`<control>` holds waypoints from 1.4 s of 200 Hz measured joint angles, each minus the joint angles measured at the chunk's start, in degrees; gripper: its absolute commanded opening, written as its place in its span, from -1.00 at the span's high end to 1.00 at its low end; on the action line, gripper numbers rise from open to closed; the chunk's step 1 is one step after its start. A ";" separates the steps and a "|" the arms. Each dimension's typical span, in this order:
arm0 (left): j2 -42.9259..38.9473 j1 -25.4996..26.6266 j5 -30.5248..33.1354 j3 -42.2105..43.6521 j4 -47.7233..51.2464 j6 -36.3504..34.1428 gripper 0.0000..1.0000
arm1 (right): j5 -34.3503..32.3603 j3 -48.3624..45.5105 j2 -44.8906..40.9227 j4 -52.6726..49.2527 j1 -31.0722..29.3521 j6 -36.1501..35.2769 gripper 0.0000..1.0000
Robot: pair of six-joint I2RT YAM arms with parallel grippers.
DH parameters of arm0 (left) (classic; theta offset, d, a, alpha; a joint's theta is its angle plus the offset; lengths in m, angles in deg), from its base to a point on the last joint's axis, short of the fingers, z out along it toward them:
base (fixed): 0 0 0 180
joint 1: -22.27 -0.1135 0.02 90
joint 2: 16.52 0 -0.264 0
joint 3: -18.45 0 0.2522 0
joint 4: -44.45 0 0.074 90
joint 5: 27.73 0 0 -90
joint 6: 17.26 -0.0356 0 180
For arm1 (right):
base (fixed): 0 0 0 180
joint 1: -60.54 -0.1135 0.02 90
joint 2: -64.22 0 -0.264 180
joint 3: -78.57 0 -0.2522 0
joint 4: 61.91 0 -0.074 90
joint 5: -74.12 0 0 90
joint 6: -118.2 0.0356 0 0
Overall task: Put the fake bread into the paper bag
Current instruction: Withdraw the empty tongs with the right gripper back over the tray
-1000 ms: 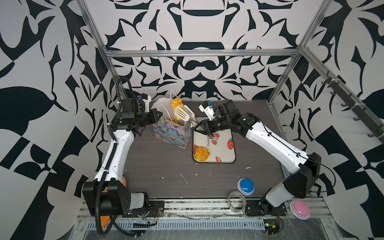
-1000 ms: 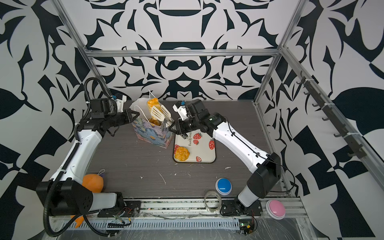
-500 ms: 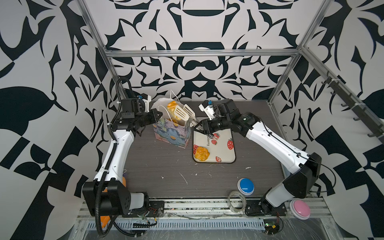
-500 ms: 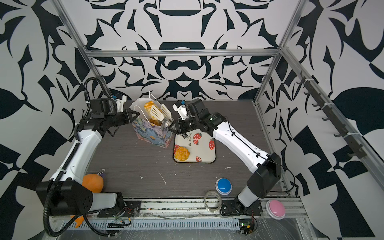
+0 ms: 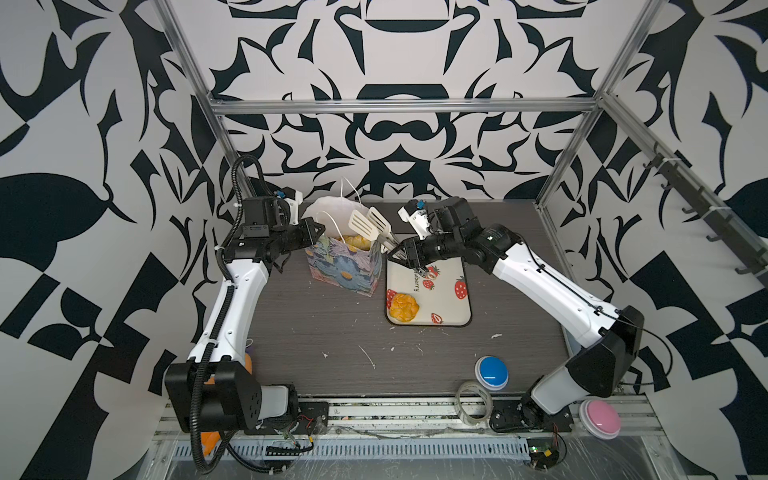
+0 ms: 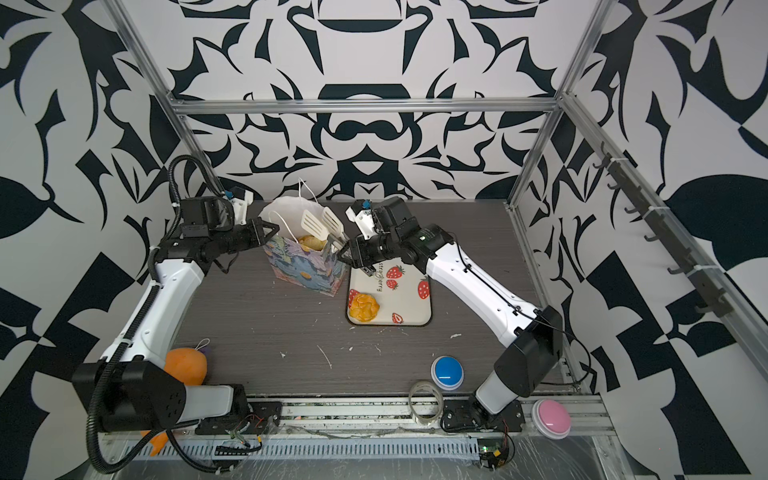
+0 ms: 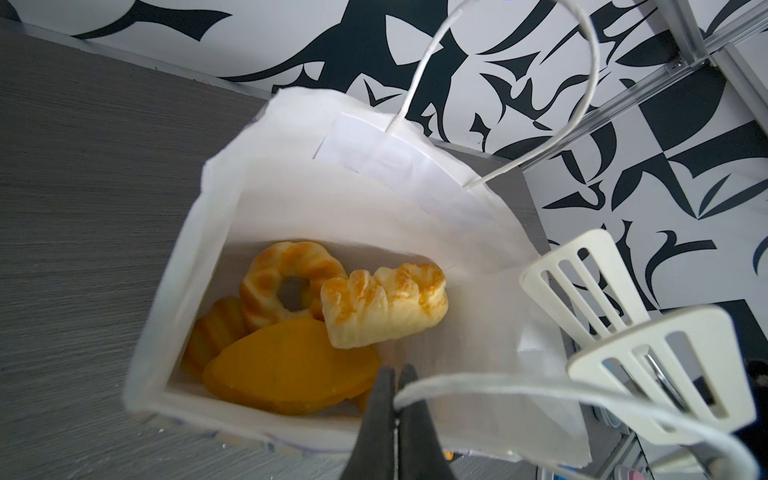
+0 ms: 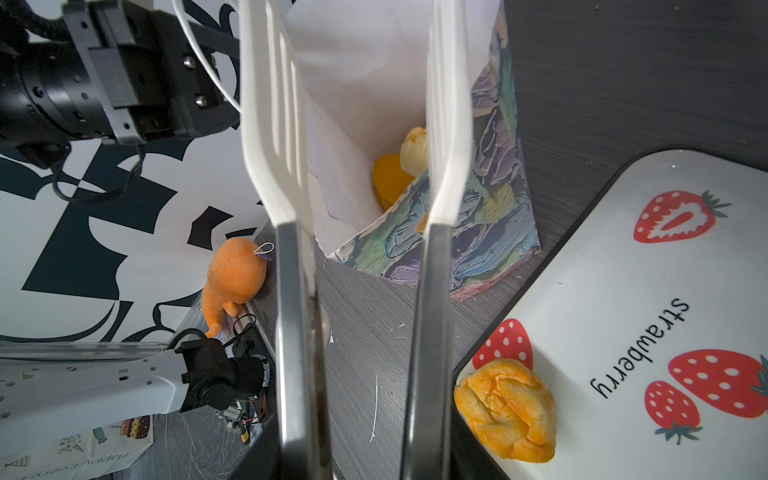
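Upright floral paper bag, fake bread inside

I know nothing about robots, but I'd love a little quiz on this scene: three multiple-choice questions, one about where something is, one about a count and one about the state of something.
1. Where is the bun that lies outside the bag?
A) on the strawberry tray
B) on top of a robot arm
C) hanging on the wall rail

2. How many big round push-buttons are at the front of the workspace?
A) one
B) two
C) four

3. How are the tongs above the bag?
A) clamped on a croissant
B) open and empty
C) lying flat on the table

Answers:
1 A: the bun rests on the tray, beside the bag.
2 B: there is one blue button and one pink button.
3 B: the right wrist view shows the two white blades apart with nothing between them.
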State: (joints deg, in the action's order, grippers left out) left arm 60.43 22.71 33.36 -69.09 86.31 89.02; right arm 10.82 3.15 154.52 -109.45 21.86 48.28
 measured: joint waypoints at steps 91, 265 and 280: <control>0.00 0.00 0.02 0.00 0.00 -0.02 0.97 | -4.09 0.33 -6.34 -6.54 0.50 -2.91 0.05; 0.00 0.00 -0.07 0.00 0.00 0.02 0.97 | -8.59 -12.63 -10.71 -17.84 3.56 -3.85 0.04; 0.00 0.00 -0.09 0.00 0.00 0.02 0.97 | -8.90 -13.64 -10.64 -19.02 3.56 -3.93 0.04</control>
State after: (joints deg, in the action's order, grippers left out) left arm 60.43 22.71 33.27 -69.09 86.31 89.04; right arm 1.93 -10.48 143.88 -128.46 25.43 44.34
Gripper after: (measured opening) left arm 0.052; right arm 0.481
